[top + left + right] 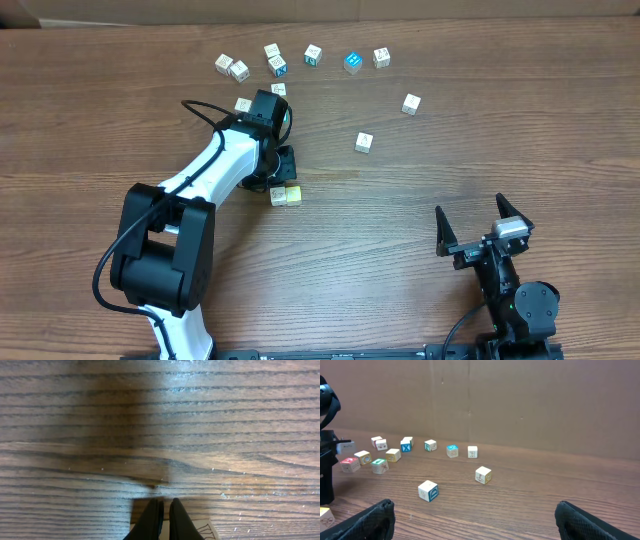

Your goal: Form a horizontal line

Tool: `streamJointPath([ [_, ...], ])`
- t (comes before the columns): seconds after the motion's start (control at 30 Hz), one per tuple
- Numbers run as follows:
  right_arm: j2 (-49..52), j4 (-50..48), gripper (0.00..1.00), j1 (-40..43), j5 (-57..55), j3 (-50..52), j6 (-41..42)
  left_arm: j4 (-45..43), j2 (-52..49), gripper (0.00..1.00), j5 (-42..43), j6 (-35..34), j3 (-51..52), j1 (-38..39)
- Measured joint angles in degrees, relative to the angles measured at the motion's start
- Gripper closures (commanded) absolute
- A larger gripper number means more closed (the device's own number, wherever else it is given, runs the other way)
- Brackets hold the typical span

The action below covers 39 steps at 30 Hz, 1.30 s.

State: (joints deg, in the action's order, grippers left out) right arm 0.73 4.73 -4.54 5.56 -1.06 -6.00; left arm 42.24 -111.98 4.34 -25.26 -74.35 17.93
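Note:
Several small lettered wooden cubes lie on the brown wooden table point(420, 200). A loose arc sits at the back, from a white cube point(223, 63) to a blue cube point(352, 62) and a white cube point(381, 57). Two single cubes point(411, 103) point(364, 142) lie to the right. Two cubes point(278, 195) point(293, 194) sit side by side just in front of my left gripper point(281, 168). In the left wrist view the fingers point(165, 506) are shut, tips down over a pale cube point(207, 531). My right gripper point(472, 214) is open and empty near the front right.
Two more cubes point(243, 104) point(279, 89) lie just behind the left arm's wrist. A cardboard wall point(520, 400) stands along the table's far edge. The right wrist view shows the cube row point(430, 445) and two nearer cubes point(428, 491) point(483, 474).

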Motion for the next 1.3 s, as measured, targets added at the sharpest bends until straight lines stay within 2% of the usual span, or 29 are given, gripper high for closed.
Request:
streamJointPath([
  [1.3,0.0,0.0,0.00,0.0,0.0,0.0,0.0,1.4,0.0,0.96,1.1,0.0,0.0,0.0],
])
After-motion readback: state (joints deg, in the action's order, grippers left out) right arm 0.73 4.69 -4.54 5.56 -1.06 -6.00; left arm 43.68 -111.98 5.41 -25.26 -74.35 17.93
